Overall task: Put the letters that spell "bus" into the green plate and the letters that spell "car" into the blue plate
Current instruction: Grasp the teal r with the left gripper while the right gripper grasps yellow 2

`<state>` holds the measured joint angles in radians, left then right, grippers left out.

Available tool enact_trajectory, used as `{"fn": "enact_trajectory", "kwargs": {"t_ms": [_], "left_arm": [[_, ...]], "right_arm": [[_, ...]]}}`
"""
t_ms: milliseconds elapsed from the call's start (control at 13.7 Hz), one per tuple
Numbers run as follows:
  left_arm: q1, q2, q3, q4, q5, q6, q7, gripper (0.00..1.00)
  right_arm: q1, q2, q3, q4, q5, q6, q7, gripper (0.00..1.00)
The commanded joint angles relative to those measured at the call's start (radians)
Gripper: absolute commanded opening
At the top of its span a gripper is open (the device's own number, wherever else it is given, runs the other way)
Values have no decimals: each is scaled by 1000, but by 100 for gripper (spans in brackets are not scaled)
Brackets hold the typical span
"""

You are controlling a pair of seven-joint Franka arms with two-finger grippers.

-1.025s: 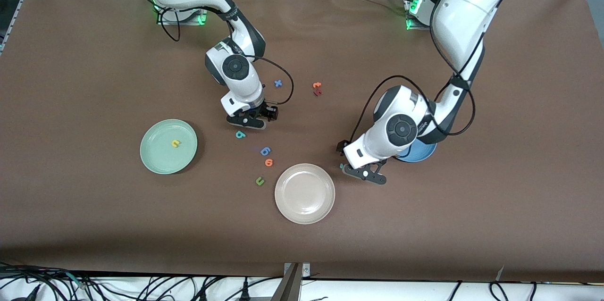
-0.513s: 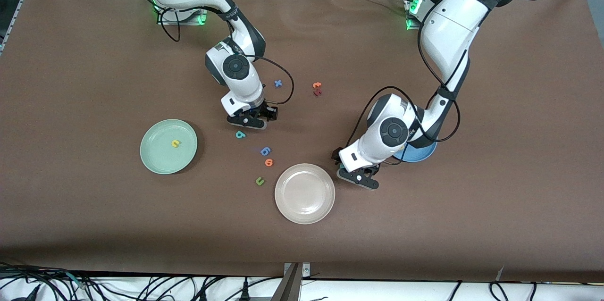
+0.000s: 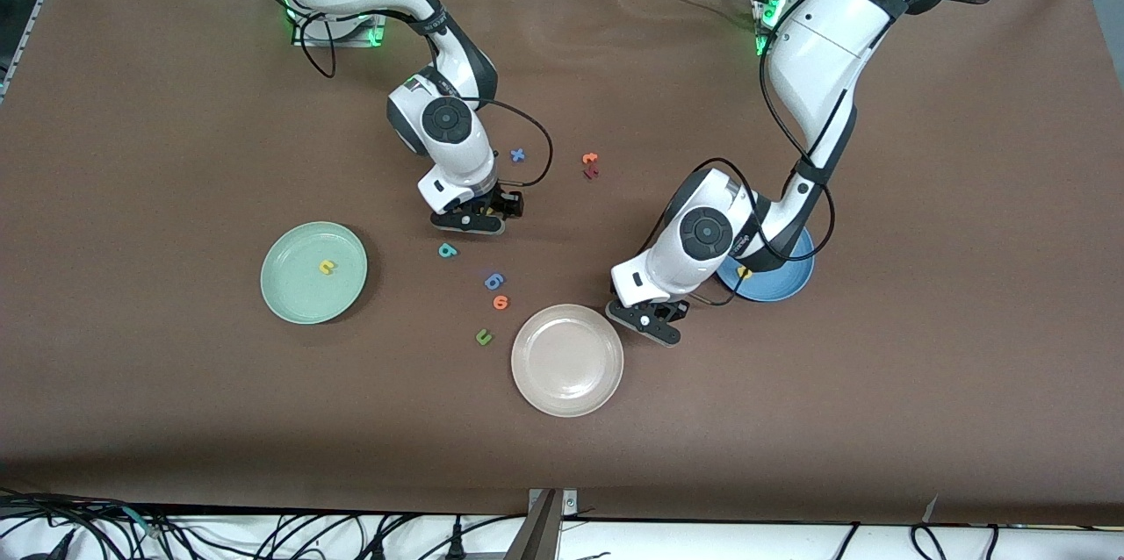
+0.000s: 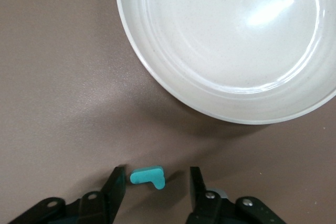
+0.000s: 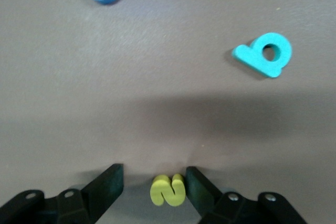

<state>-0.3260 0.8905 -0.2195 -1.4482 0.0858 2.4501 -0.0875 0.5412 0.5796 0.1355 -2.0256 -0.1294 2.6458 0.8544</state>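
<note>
We take the beige-white plate (image 3: 567, 360) as our landmark. Just beside its rim, toward the left arm's end, we see the left gripper (image 3: 648, 320) low at the table. Farther from the camera and toward that same end lies the blue plate (image 3: 781, 279), partly covered by the left arm, with a yellow letter (image 3: 744, 272) in it. Toward the right arm's end sits the green plate (image 3: 313, 272) holding a yellow "u" (image 3: 327, 266). Near our landmark lie a dark green "u" (image 3: 483, 336), an orange rounded letter (image 3: 500, 303), a blue rounded letter (image 3: 493, 281) and a teal "b" (image 3: 448, 250). The right gripper (image 3: 470, 222) is low just beside the "b".
</note>
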Motion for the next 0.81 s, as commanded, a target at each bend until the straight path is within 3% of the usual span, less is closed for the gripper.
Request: {"fn": "enact_trajectory", "kwargs": {"t_ms": [0,73,220,439,732], "left_arm": [[-13,27,11,34,23,0,14,56],[-14,28,11,34,23,0,14,55],[-18,28,12,32,35,0,14,51],[-13,28,11,32,58,-2,9,25],[-2,2,12,32,57,-57,6,16]], "right_arm": [[5,9,4,-21,-10,6,-23,60],[5,9,4,-25,-10,6,-23,58],[5,8,4,-25,-10,6,-25,43],[5,8,4,-24,-10,8,-23,15],[-6,-26,-34,-7,-3,-4,-90,7]]}}
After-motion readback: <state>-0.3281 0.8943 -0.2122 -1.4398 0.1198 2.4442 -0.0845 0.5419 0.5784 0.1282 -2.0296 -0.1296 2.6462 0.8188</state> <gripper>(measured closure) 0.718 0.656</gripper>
